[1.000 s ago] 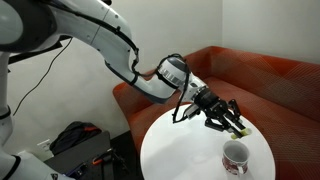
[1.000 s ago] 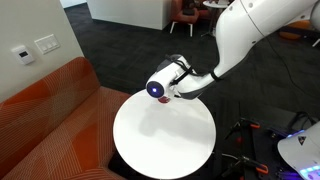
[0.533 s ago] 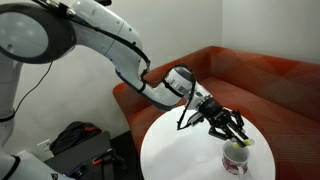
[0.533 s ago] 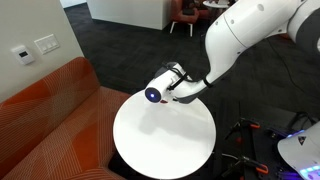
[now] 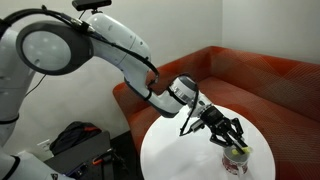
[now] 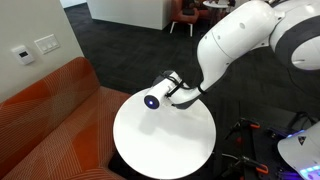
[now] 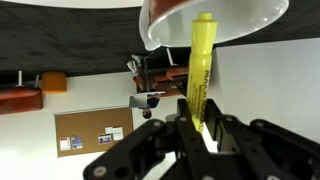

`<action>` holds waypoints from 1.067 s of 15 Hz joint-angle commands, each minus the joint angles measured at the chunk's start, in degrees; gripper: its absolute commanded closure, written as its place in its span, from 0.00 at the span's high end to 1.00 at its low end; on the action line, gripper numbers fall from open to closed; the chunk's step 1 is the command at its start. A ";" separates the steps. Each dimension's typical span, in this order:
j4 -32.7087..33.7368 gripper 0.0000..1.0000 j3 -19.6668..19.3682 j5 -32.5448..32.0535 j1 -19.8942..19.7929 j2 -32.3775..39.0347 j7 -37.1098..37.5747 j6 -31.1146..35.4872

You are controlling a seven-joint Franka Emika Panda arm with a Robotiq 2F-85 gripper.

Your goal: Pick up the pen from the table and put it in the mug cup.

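Note:
My gripper (image 5: 231, 134) is shut on the yellow-green pen (image 5: 241, 149) and holds it directly over the white mug cup with dark red markings (image 5: 237, 162) on the round white table (image 5: 170, 150). The pen's tip is at the mug's mouth. In the wrist view the pen (image 7: 200, 70) stands between the black fingers (image 7: 200, 122) and points into the mug's pale opening (image 7: 172, 28). In an exterior view the wrist (image 6: 153, 100) hangs over the table (image 6: 150, 145) and hides the mug and pen.
An orange-red sofa (image 5: 270, 80) curves behind the table and shows in both exterior views (image 6: 50, 110). A black bag and equipment (image 5: 75, 145) sit at a black table beside the robot base. The mug stands near the table's edge.
The gripper has moved down and toward the mug with the pen in it. The pen's tip has gone from above the table to the mug's mouth.

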 commanded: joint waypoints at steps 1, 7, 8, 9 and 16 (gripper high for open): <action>0.52 0.51 0.82 -0.54 -0.25 -0.34 0.71 0.77; -4.60 0.97 0.83 -1.37 0.24 -7.98 4.08 0.96; -2.50 1.00 -1.48 1.22 1.85 -8.87 1.14 1.68; -2.88 1.00 -1.87 1.36 2.15 -10.17 1.17 1.63; -4.36 1.00 -3.38 1.73 3.35 -15.37 1.42 1.27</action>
